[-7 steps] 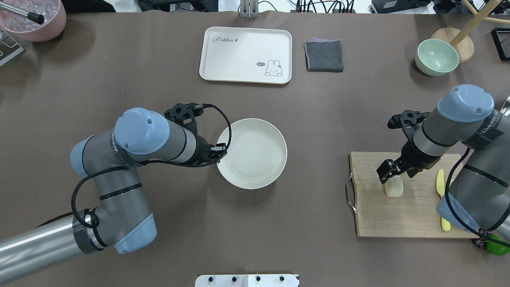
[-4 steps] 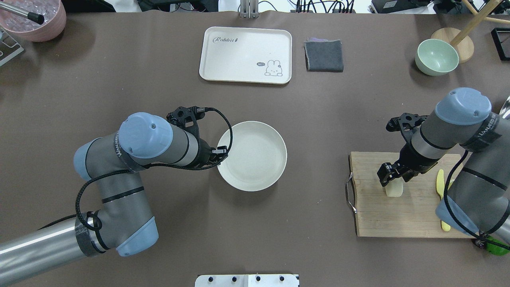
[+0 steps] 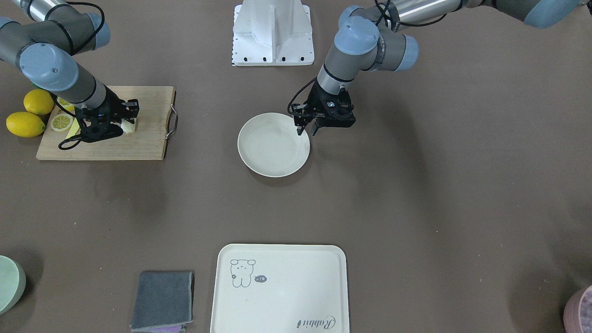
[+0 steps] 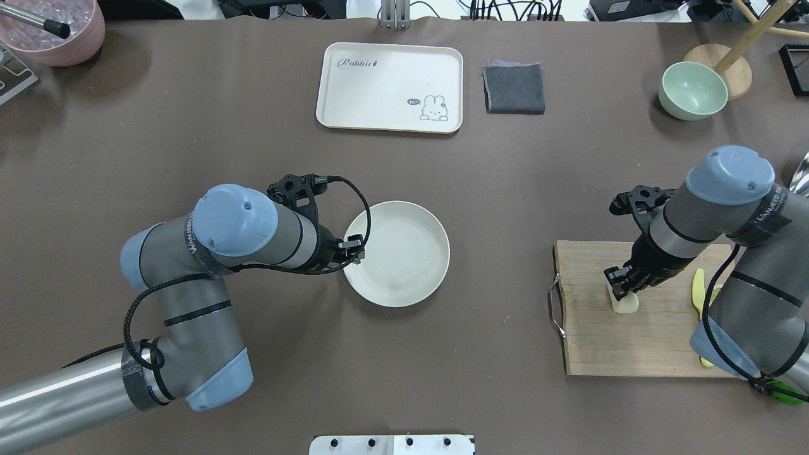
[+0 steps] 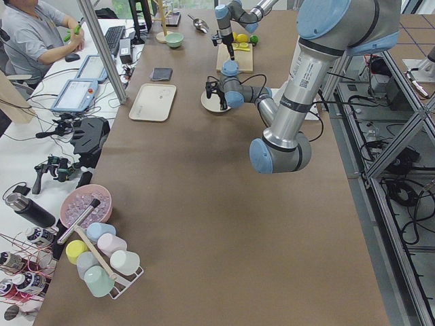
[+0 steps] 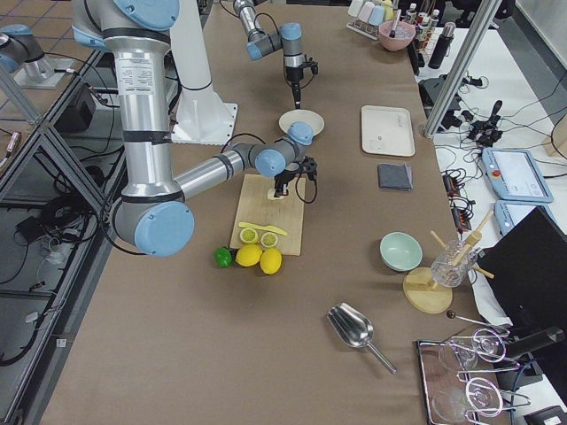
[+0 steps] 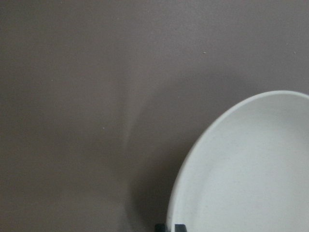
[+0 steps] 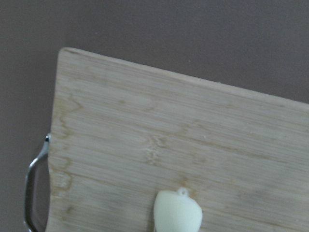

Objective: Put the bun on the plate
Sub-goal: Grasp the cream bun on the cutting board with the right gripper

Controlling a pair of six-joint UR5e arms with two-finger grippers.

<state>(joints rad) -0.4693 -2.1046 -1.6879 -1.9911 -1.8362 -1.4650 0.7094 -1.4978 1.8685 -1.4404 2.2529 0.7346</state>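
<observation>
- Right, starting on the left: the left gripper (image 3: 308, 131) is down at the plate (image 4: 411, 253), with its jaws opening at the rim on the robot's left side.
- The plate lies flat on the brown surface (image 4: 189, 126), roughly mid-table.
- Beyond it, a cream rabbit tray (image 4: 379, 82) and a folded grey cloth (image 4: 514, 88) lie side by side.
- Moving right, the bun (image 4: 626, 304) sits on the wooden cutting board (image 4: 600, 341), towards its handle end and well apart from the plate.
- The right gripper (image 4: 622, 287) hangs low over the bun, jaws spread either side and not clamped on it.
- Far right, a pale yellow knife (image 4: 698, 291) lies on the board, with a mint-green bowl (image 4: 693, 90) beyond.
</observation>
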